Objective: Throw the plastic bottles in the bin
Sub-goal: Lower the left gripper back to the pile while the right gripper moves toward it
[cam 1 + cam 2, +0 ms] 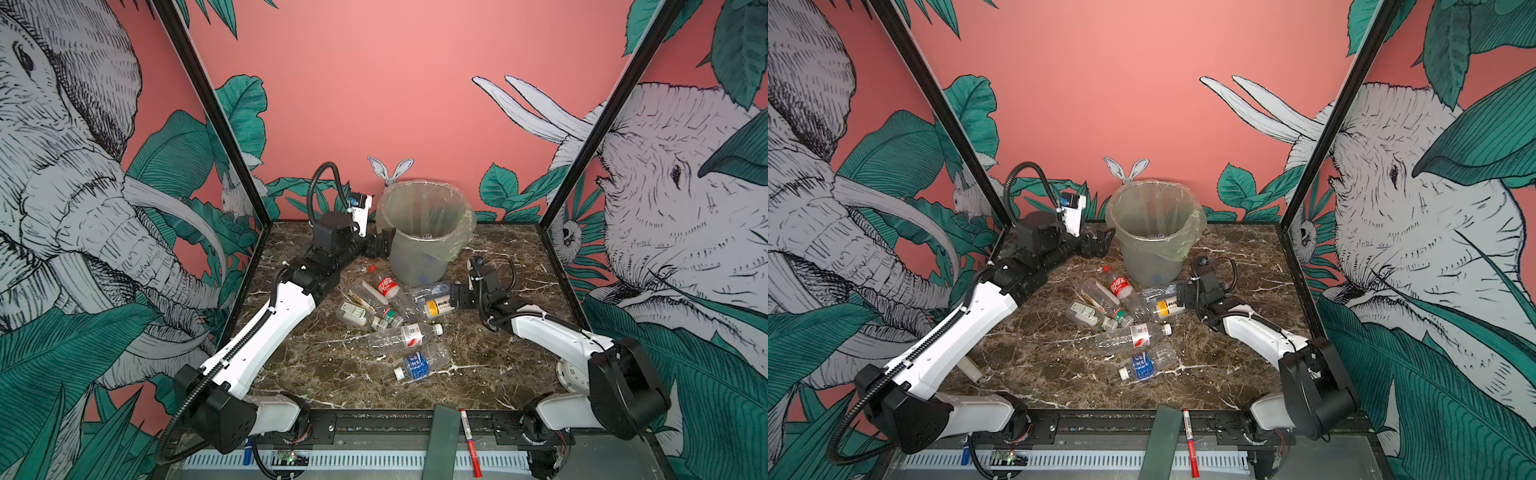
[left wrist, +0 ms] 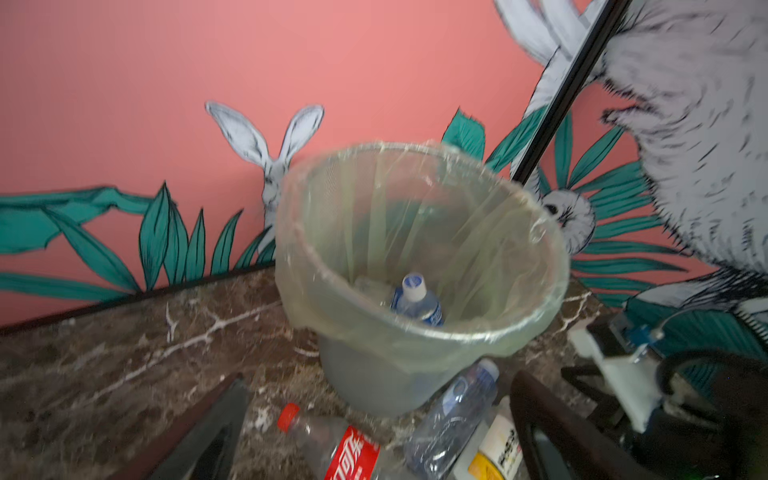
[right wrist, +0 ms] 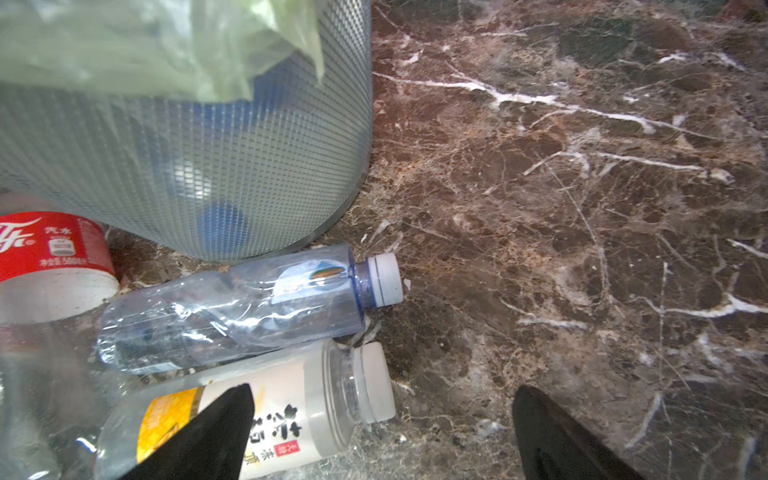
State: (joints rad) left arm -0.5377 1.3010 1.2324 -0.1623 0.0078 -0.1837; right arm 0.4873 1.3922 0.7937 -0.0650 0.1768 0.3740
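The bin (image 1: 432,253) (image 1: 1154,257), grey-green with a clear liner, stands at the back middle. One blue-labelled bottle (image 2: 415,299) lies inside it. Several plastic bottles lie in front: a red-labelled one (image 1: 386,286) (image 2: 349,453), a clear bluish one (image 3: 249,307) against the bin's foot, a yellow-and-white one (image 1: 438,306) (image 3: 291,407), and a blue-labelled one (image 1: 417,365) nearest the front. My left gripper (image 1: 380,245) (image 2: 380,436) hangs open and empty beside the bin's left wall. My right gripper (image 1: 455,295) (image 3: 386,432) is open low over the table, one finger (image 3: 216,432) over the yellow-and-white bottle.
A red-and-white marker pen (image 1: 469,440) and a green strip (image 1: 442,436) lie on the front rail. A white round object (image 1: 571,374) sits under the right arm. Black frame posts and printed walls close in the marble table (image 1: 498,374) on three sides.
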